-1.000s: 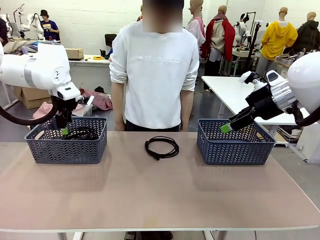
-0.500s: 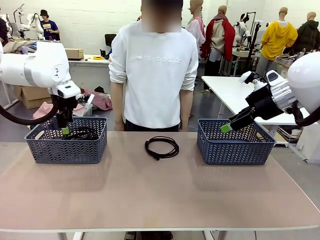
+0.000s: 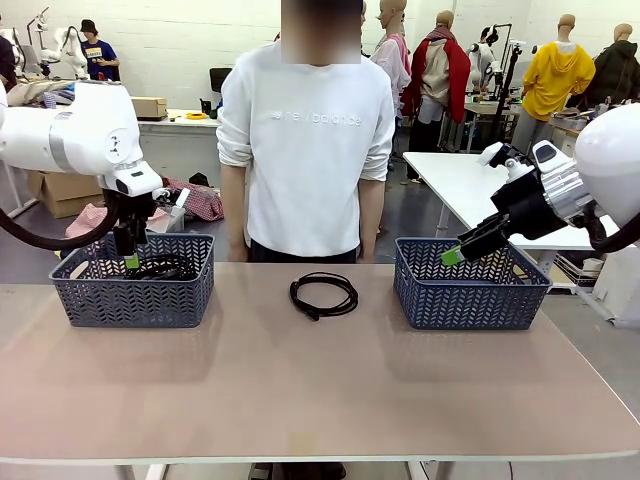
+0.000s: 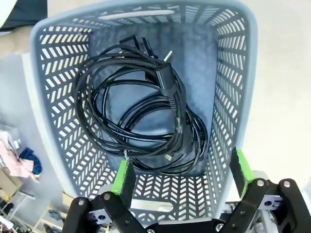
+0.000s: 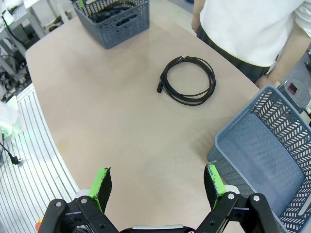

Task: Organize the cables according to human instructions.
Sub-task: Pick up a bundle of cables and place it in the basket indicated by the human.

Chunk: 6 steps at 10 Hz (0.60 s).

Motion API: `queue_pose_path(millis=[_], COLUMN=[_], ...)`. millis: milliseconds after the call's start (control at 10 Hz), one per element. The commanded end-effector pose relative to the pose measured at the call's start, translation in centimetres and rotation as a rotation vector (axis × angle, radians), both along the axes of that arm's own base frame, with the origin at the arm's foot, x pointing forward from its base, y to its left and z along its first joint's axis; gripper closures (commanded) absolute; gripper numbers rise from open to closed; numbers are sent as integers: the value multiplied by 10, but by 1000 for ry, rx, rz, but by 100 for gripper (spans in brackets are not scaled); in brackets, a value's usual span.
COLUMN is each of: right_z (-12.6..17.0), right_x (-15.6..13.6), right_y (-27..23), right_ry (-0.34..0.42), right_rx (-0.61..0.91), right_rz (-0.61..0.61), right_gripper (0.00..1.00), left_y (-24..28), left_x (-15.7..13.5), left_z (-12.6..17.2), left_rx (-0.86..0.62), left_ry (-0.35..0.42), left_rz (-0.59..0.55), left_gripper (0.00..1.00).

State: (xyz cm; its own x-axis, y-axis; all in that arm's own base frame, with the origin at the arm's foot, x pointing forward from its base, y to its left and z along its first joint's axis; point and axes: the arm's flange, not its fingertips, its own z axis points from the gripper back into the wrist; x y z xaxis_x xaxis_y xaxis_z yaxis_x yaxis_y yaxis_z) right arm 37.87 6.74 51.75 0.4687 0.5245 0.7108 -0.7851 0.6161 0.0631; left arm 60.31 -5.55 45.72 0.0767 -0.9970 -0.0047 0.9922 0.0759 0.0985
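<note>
- While I watch from my remote station, one cable point(image 3: 294, 294) lies coiled in a round loop on the desk point(image 3: 320, 390). It sits toward the far edge, between the two baskets and touching neither.
- The other cables point(image 4: 165, 80) lie as a tangled heap of loops on the floor of the left basket point(image 3: 132, 298), with a plug on top. I cannot count the cords in that heap.
- The right basket point(image 3: 468, 300) stands at the same depth on the desk, well apart from the looped cable. My right wrist view shows its solid floor and lattice walls.
- The left fingers point(image 3: 130, 262) point straight down into the left basket, with their tips at about rim height above the heap. They are released: the green pads stand wide apart, nothing sits between them, and they do not touch the cords.
- The right fingers point(image 3: 452, 256) hang in the air above the right basket's rim, tilted down toward the middle of the desk. They too are released, spread wide and gripping nothing. In that arm's wrist view, the looped cable lies well ahead of them on the bare desk.
- A person point(image 3: 305, 150) in a white sweatshirt stands at the far edge of the desk, directly behind the looped cable, arms hanging at the sides.
</note>
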Motion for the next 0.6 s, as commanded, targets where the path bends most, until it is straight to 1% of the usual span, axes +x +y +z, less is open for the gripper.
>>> queue_pose_path(millis=[0,200,400,500], right_z=[-1,-1,-1,-1], right_x=[3,3,3,3], right_y=[0,0,0,0], right_ry=[-9,-9,-9,-9], right_rx=[22,22,22,22], right_rz=[18,18,18,18], right_gripper=[0,0,0,0], left_y=[0,-24,-53,-66], left_x=[0,-21,-53,-68], left_z=[0,10,26,31], left_rx=[-2,-91,-170,-170], left_ry=[0,-12,-31,-39], left_rz=[1,58,54,63], left_gripper=[0,0,0,0])
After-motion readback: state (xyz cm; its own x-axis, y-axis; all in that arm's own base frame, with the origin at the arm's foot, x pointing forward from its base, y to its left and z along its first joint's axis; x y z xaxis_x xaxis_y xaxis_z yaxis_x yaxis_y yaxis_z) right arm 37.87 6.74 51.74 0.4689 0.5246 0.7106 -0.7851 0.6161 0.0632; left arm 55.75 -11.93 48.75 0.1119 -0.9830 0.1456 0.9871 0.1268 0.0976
